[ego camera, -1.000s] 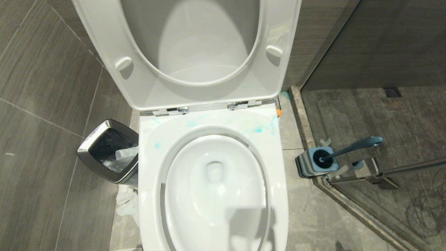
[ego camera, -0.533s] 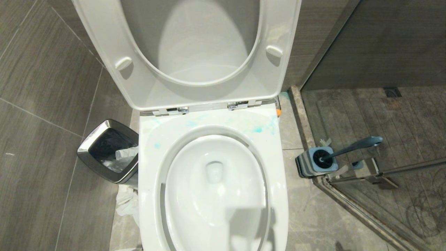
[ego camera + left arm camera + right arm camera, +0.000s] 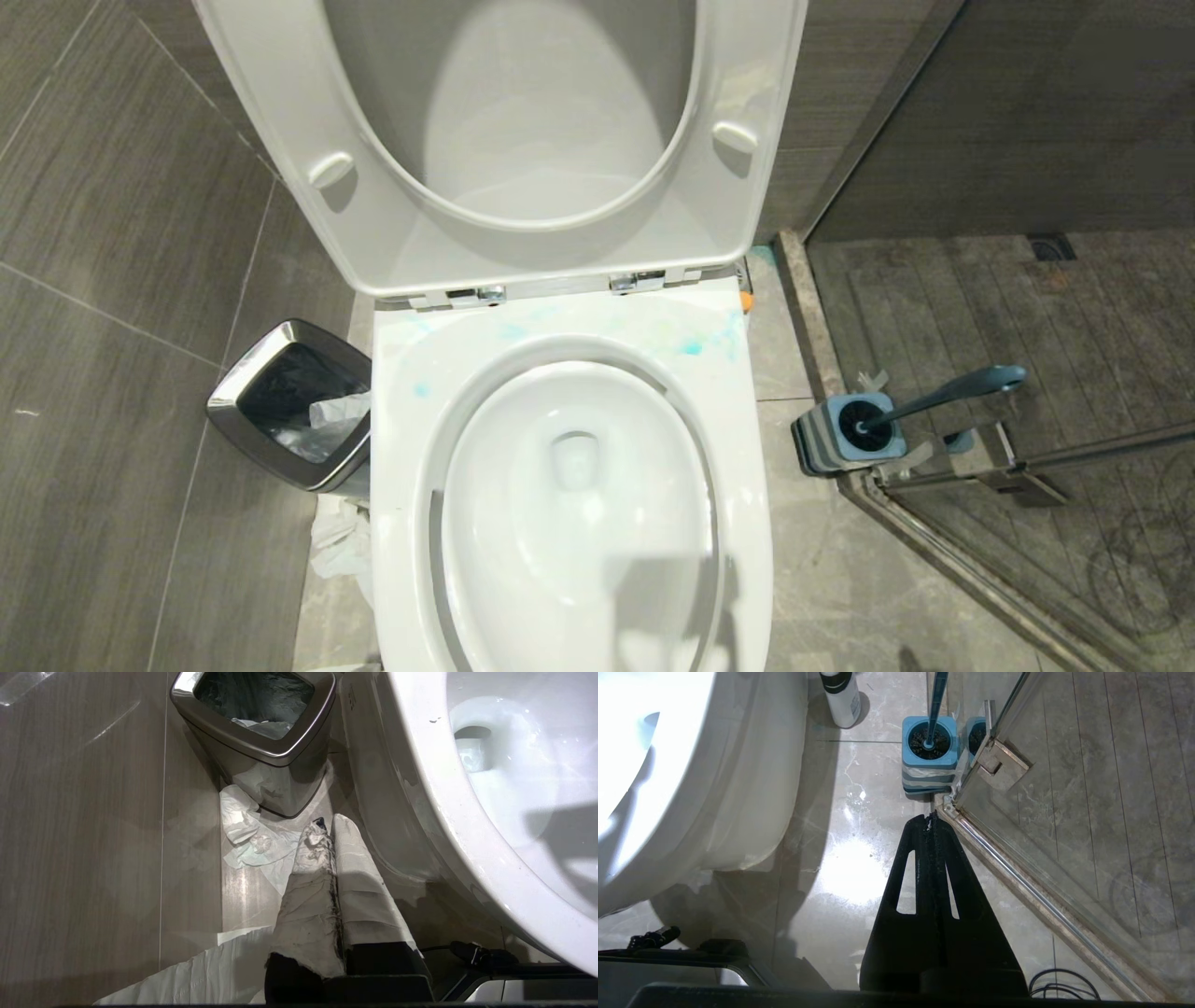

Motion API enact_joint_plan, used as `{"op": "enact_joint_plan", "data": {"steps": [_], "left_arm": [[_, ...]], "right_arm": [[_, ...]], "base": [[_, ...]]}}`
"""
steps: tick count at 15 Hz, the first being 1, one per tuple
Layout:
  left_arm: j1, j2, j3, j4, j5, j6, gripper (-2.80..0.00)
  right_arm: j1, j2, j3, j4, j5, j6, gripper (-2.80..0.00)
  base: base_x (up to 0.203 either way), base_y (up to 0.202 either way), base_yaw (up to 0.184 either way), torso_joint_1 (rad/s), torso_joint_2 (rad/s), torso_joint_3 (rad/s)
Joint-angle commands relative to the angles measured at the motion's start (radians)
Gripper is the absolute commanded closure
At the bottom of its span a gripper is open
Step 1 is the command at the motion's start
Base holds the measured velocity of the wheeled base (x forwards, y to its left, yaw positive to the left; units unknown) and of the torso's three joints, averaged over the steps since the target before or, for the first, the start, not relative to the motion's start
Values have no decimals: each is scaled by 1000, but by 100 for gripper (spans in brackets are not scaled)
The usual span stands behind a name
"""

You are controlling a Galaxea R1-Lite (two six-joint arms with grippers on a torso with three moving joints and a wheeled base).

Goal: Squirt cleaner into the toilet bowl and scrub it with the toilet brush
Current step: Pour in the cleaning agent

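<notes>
White ceramic filled the middle of the head view: the toilet bowl (image 3: 574,485) stood with its seat and lid (image 3: 504,140) raised against the wall, and teal-blue smears lay on the rim behind the basin. The cleaner (image 3: 840,697), a small white bottle, stood upright on the floor just beside the toilet's right flank, near the back; in the head view only its orange cap (image 3: 746,301) peeped out past the rim. The toilet brush (image 3: 943,392) sat to the right of the toilet, head down in its square grey-blue holder (image 3: 845,443), the handle leaning away to the right. The holder stood against the corner of a glass shower door (image 3: 1064,812), touching its metal hinge (image 3: 1001,767) or very nearly.

On the toilet's left, a steel-rimmed waste bin (image 3: 289,401) stood close by the bowl, with crumpled paper (image 3: 252,835) on the floor at its foot.

Neither arm showed in the head view. The left gripper (image 3: 324,828), its fingers wrapped in white tape, hung low between bin and toilet, closed and empty. The right gripper (image 3: 930,821), black, hung over the floor near the holder, also closed on nothing.
</notes>
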Motion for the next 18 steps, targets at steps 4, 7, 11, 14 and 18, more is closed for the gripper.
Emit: {"op": "enact_joint_plan", "data": {"steps": [4, 7, 11, 14, 18], "left_arm": [[0, 1, 0, 0, 0, 0, 0], [0, 0, 0, 0, 0, 0, 0], [0, 1, 0, 0, 0, 0, 0], [0, 0, 0, 0, 0, 0, 0], [0, 0, 0, 0, 0, 0, 0]], "right_arm": [[0, 1, 1, 0, 0, -1, 0], [0, 1, 1, 0, 0, -1, 0], [0, 1, 1, -1, 0, -1, 0], [0, 1, 1, -1, 0, -1, 0], [2, 1, 1, -3, 1, -1, 0]], "base": [[0, 0, 0, 0, 0, 0], [0, 0, 0, 0, 0, 0], [0, 0, 0, 0, 0, 0], [0, 0, 0, 0, 0, 0], [0, 0, 0, 0, 0, 0]]}}
